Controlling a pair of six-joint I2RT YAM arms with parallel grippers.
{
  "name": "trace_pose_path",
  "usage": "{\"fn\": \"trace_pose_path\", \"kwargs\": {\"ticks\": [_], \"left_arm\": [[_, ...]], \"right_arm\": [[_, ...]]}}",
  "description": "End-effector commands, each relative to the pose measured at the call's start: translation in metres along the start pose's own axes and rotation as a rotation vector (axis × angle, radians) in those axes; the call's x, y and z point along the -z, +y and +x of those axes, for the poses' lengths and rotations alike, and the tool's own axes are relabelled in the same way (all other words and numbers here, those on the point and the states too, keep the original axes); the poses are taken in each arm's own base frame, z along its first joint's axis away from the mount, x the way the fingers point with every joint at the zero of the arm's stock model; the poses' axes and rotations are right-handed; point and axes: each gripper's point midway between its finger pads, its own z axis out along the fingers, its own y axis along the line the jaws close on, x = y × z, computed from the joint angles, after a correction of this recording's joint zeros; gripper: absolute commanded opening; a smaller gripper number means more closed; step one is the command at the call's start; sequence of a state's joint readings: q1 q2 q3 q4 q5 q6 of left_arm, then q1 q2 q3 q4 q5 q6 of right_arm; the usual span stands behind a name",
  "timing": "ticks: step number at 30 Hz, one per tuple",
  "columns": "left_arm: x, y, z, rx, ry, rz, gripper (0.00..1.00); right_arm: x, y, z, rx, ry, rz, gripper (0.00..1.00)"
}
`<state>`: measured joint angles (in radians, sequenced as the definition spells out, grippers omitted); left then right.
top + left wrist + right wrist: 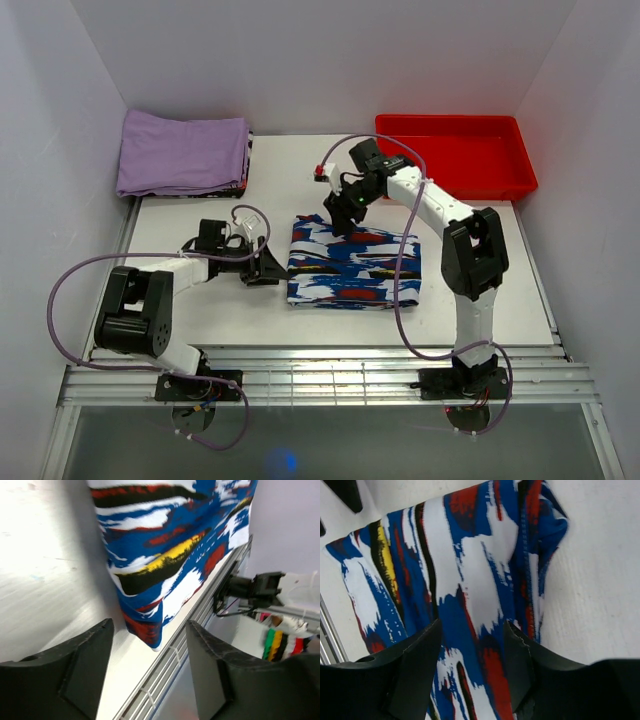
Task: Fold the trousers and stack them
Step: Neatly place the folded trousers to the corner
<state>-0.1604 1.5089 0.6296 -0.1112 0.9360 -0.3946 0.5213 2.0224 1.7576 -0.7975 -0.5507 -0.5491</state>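
The trousers [353, 262], printed in blue, white, red and black with yellow flecks, lie folded into a rectangle at mid table. My left gripper [272, 266] is open and empty just left of their near-left corner; in the left wrist view the fabric [165, 545] lies just past the gap between my fingers [85, 665]. My right gripper [343, 222] is open, low over the far edge of the fold; in the right wrist view the print [470, 580] fills the gap between my fingertips [422, 655]. I cannot tell whether they touch the cloth.
A folded lilac-purple cloth [183, 152] lies at the back left corner. A red tray [455, 155] stands at the back right. A slatted metal rail [330, 375] runs along the table's near edge. White walls close in both sides.
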Motion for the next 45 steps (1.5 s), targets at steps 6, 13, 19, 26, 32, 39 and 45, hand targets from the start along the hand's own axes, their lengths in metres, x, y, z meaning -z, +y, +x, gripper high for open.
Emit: {"fn": "trace_pose_path", "kwargs": {"ticks": [6, 13, 19, 26, 32, 39, 45], "left_arm": [[0.050, 0.016, -0.049, 0.162, -0.201, 0.047, 0.77], [0.071, 0.030, -0.057, 0.187, -0.244, -0.013, 0.97], [0.074, 0.030, -0.060, 0.200, -0.294, -0.045, 0.98], [0.076, 0.041, -0.063, 0.248, -0.337, -0.113, 0.98], [0.061, 0.052, -0.053, 0.347, -0.303, -0.100, 0.98], [0.016, 0.016, -0.056, 0.335, -0.242, 0.013, 0.98], [-0.014, -0.007, -0.064, 0.395, -0.193, 0.067, 0.98]], "right_arm": [[-0.023, 0.094, -0.033, 0.291, -0.026, 0.071, 0.61], [-0.068, 0.157, -0.015, 0.512, 0.056, 0.116, 0.64], [-0.104, 0.169, -0.011, 0.485, 0.121, 0.175, 0.65], [-0.139, 0.150, 0.019, 0.455, 0.208, 0.238, 0.43], [-0.116, 0.151, -0.017, 0.456, 0.079, 0.251, 0.08], [-0.070, 0.144, -0.072, 0.380, -0.153, 0.222, 0.08], [-0.055, 0.137, -0.087, 0.329, -0.236, 0.197, 0.08]]}}
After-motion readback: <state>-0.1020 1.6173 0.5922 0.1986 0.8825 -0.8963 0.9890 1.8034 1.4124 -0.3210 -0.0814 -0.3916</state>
